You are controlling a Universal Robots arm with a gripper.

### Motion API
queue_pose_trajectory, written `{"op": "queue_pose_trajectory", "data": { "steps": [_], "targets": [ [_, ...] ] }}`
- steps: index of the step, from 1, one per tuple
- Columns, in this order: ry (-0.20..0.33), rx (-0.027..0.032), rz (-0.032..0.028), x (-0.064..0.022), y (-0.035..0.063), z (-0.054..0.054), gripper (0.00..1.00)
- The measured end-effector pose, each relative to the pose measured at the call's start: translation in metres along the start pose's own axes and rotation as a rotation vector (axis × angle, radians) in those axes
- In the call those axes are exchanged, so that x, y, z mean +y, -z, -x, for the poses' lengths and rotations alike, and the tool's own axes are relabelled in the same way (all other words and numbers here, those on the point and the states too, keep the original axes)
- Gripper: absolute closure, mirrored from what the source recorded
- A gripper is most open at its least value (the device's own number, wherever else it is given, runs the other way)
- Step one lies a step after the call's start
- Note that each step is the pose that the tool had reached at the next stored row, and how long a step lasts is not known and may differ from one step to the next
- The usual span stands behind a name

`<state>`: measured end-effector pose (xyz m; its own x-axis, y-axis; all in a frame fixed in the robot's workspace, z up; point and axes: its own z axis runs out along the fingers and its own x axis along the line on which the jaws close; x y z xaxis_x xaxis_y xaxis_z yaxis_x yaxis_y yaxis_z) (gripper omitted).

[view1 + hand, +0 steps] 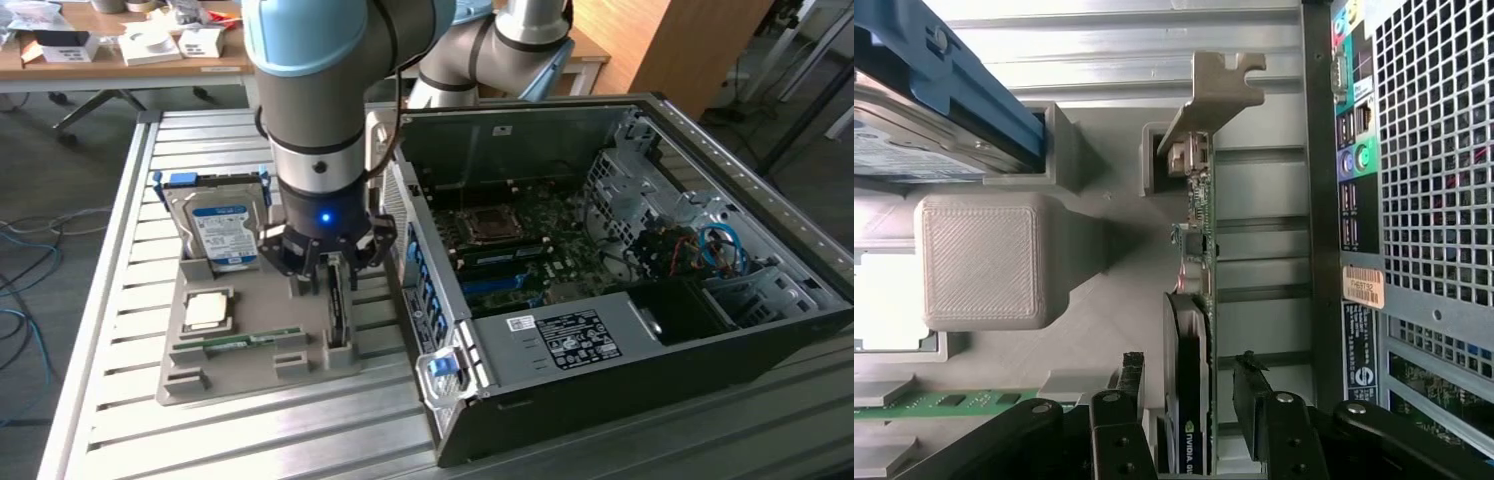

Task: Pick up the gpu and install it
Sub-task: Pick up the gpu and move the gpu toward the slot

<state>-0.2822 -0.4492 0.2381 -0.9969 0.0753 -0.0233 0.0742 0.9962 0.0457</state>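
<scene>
One card mattered here: the gpu (338, 308) stood on its long edge in a slot of the grey holder (240, 378), on the holder's side nearest the computer case (641, 310). The gripper (331, 268) hung straight over that slot with its jaws apart, one of the fingers (1126, 385) on either face of the card. As far as the wrist view let me judge, neither finger pressed on the card, and nothing was held.

The step in hand looked like the grasp itself. Done well, it would keep the card centred between the jaws so that both sides met it together. It would also take the card by its broad black body, not by the bare strip of board with its small parts.

Room was tight on one side. The case wall stood just beside the holder, with a narrow strip of the slatted table (134, 440) between them. The card's metal bracket (1219, 95) jutted past the holder's end post.

On the holder's far side from the case, the hard drive (224, 225) stood upright in its own slot, well apart from the card. The memory stick (240, 340) stood on its long edge lower on the holder. Above the holder the way was open.
</scene>
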Motion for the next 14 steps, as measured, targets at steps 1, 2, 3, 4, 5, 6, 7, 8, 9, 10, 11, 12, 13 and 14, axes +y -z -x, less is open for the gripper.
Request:
{"op": "queue_pose_trajectory", "data": {
  "steps": [1,2,3,4,5,6,7,8,9,10,11,12,13,14],
  "targets": [
    [0.0,0.0,0.0,0.0,-0.0007,0.0,0.51],
    [0.0,0.0,0.0,-0.0001,-0.0013,0.0,0.51],
    [0.0,0.0001,-0.0001,-0.0001,-0.0019,-0.0001,0.51],
    [0.0,0.0001,-0.0002,-0.0001,-0.002,-0.0001,0.51],
    [0.0,0.0002,-0.0002,-0.0001,-0.002,-0.0001,0.51],
    [0.0,0.0001,-0.0001,-0.0001,-0.0021,-0.0001,0.51],
    [0.0,0.0,-0.0001,-0.0001,-0.0021,-0.0001,0.51],
    [0.0,0.0,-0.0001,-0.0001,-0.0021,-0.0001,0.51],
    [0.0,0.0,0.0,-0.0001,-0.0022,-0.0001,0.51],
    [0.0,-0.0003,0.0002,-0.0001,-0.0028,0.0,0.51],
    [0.0,-0.0003,0.0003,-0.0001,-0.0037,0.0,0.51],
    [0.0,0.0,0.0,-0.0002,-0.004,-0.0001,0.51],
    [0.0,0.0001,-0.0002,-0.0002,-0.004,-0.0001,0.51],
    [0.0,0.0001,-0.0002,-0.0002,-0.004,-0.0001,0.51]
  ]
}}
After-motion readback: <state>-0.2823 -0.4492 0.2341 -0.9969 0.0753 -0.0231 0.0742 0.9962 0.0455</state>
